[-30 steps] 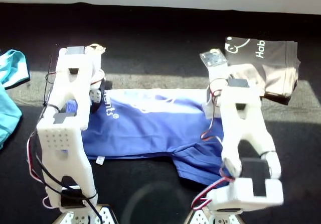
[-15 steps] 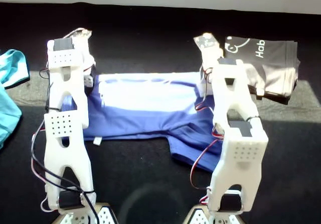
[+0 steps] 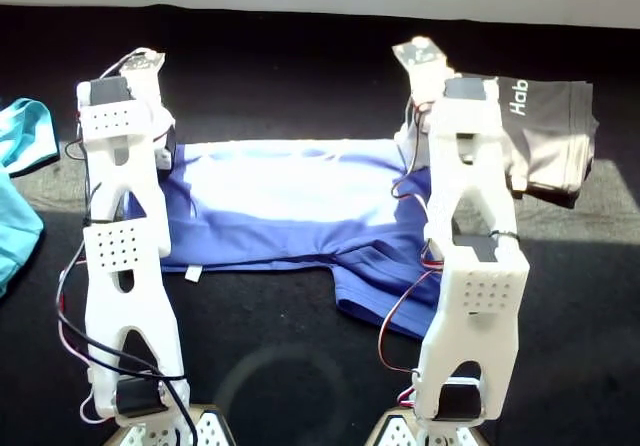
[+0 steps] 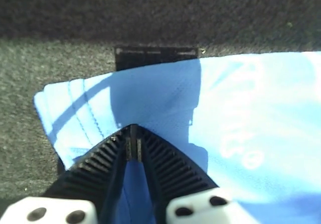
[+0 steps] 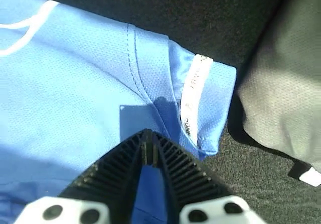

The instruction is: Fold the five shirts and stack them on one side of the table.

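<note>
Both arms have stretched out toward 12 o'clock. The left end effector (image 4: 133,142) and right end effector (image 5: 149,148) have drawn the pinched edge of the blue shirt (image 3: 290,216) farther across the surface (image 3: 300,366).

Robot lab bench: black-clothed table (image 3: 300,56) bearing two arms (image 3: 122,266).

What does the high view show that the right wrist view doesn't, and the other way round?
High view, not the wrist view: the arms at full length, such as the left arm, and a teal shirt at the table's left edge. Right wrist view, not the high view: the right hand shut on blue cloth, close to a white label. Both: the blue shirt and the folded grey shirt beside it.
</note>
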### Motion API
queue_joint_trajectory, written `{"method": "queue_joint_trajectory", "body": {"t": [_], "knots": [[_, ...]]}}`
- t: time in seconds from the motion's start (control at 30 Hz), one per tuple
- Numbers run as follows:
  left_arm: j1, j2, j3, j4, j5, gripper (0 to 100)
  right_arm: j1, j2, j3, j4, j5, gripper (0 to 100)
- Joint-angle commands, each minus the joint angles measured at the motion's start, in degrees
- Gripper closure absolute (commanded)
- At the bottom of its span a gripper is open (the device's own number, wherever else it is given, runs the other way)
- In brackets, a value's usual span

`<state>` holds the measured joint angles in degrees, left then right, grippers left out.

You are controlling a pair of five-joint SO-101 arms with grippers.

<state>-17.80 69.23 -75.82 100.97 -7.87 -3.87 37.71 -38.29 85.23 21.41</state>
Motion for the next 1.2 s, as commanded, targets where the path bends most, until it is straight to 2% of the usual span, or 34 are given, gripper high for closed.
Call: {"method": "queue_joint_trajectory", "body": {"t": [0.0,0.2,0.33,0.6,0.73,0.8,0.97,1.17], "knots": [[-0.31,-11.74,8.31,0.7,0.26,99,-0.04,-0.31,-8.13,6.02,-0.44,99.1],[1.98,-28.79,30.46,0.35,0.09,99,-0.13,-0.04,-13.76,15.25,-0.44,99.1],[2.59,-32.48,42.68,-0.53,0.09,99,-0.13,0.22,-10.95,15.69,-0.44,99.1],[1.54,-38.02,61.67,-13.1,0.0,99,-0.84,-4.26,-0.75,15.87,-0.44,99.1],[1.1,-43.47,74.42,-23.3,-0.44,99,-2.24,-13.23,7.25,15.69,-0.35,99.1],[-0.22,-46.2,80.48,-28.84,-3.08,99,-3.12,-17.8,12.79,15.43,-0.09,99.1],[-5.85,-49.89,89.71,-38.33,-5.63,99,-3.82,-25.98,28.26,8.92,0.0,99.1],[-6.9,-50.42,90.59,-38.77,-5.27,99,-4.7,-31.43,46.73,-2.86,0.0,99.1]]}}
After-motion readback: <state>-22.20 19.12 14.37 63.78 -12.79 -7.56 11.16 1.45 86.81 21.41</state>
